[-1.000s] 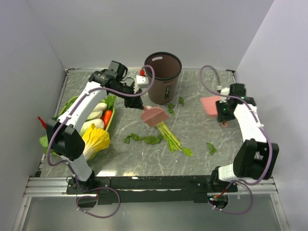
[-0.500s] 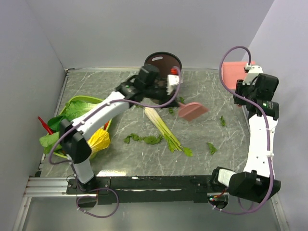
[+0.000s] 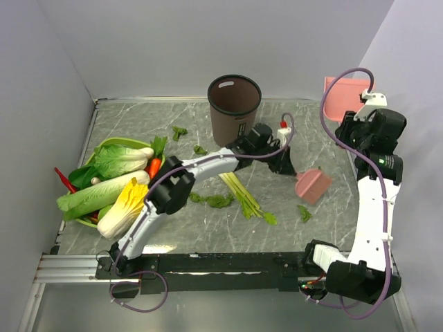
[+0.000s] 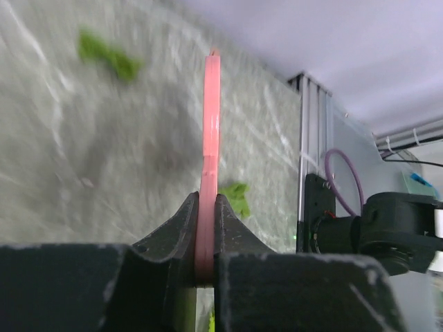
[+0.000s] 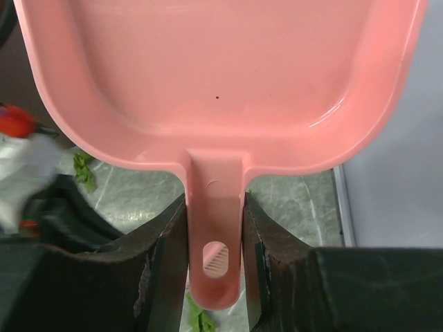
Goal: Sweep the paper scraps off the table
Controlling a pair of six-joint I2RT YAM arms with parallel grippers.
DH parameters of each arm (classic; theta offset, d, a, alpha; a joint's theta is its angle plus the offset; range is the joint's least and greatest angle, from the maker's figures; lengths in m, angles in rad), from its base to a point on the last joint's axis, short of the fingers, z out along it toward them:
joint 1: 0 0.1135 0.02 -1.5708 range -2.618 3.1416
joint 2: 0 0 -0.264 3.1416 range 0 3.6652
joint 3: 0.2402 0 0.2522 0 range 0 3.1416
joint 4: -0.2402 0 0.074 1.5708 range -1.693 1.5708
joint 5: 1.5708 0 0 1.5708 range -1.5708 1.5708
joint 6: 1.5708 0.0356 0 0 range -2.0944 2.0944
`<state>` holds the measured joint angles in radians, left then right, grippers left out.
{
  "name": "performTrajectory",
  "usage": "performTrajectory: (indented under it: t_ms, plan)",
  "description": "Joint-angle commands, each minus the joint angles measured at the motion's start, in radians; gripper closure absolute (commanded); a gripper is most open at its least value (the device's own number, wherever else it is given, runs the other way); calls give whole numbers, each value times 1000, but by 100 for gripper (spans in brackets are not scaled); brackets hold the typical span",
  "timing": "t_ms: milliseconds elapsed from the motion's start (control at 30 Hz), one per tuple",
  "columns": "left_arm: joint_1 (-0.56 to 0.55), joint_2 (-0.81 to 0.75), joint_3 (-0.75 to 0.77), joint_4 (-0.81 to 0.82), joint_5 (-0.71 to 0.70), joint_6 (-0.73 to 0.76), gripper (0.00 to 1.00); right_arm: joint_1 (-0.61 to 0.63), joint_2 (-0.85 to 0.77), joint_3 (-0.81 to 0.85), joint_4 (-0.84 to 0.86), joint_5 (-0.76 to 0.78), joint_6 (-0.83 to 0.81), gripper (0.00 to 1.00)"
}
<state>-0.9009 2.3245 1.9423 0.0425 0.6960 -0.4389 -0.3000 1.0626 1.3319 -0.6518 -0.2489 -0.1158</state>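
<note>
Dark-green paper scraps lie on the marble table (image 3: 138, 235): two left of the bin (image 3: 178, 131), a cluster in the middle (image 3: 211, 200), and bits at the right (image 3: 304, 213). My left gripper (image 3: 287, 166) reaches far right and is shut on a pink brush (image 3: 313, 185), held low just above the right scrap. In the left wrist view the left gripper (image 4: 206, 200) holds the brush (image 4: 210, 124) edge-on, with a scrap (image 4: 235, 197) beyond. My right gripper (image 3: 356, 123) is raised at the back right, shut on the pink dustpan (image 3: 340, 100). The right wrist view shows the right gripper (image 5: 214, 235) clamping the dustpan's (image 5: 221, 76) handle.
A dark brown bin (image 3: 234, 104) stands at the back centre. A white-and-green celery bunch (image 3: 241, 192) lies mid-table. A green basket (image 3: 104, 146) with cabbage, carrot and greens fills the left side. Grey walls close in on both sides.
My left arm has swung the pink brush from near the bin to the right and nearer. My right arm has lifted the dustpan off the table up to the back right.
</note>
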Motion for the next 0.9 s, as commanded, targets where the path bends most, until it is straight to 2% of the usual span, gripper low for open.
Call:
performTrajectory:
  t_ms: [0,133,200,300,433,533,633,700,867]
  plan:
    - [-23,-1,41,106,48,-106,99,-5,-36,-46,49,8,37,100]
    - [-18,-69,-71,43,60,-48,99,-4,-56,-77,58,-4,60,100]
    - [-10,-144,-173,-5,83,14,99,-5,-59,-89,58,-13,68,100]
    - [8,-255,-298,-105,106,149,99,-4,-59,-109,73,-21,70,100]
    - [36,-425,-463,-321,86,400,99,-4,-61,-129,92,-16,76,100]
    - [59,-563,-580,-368,41,497,99,-5,-59,-126,93,-23,82,100]
    - [68,-651,-594,-336,-1,520,99,-4,-53,-112,89,-35,74,100]
    - [66,-663,-576,-253,-50,511,99,-5,-47,-105,92,-30,71,100]
    - [66,-515,-416,-50,-150,398,99,-7,-36,-42,70,-9,88,100]
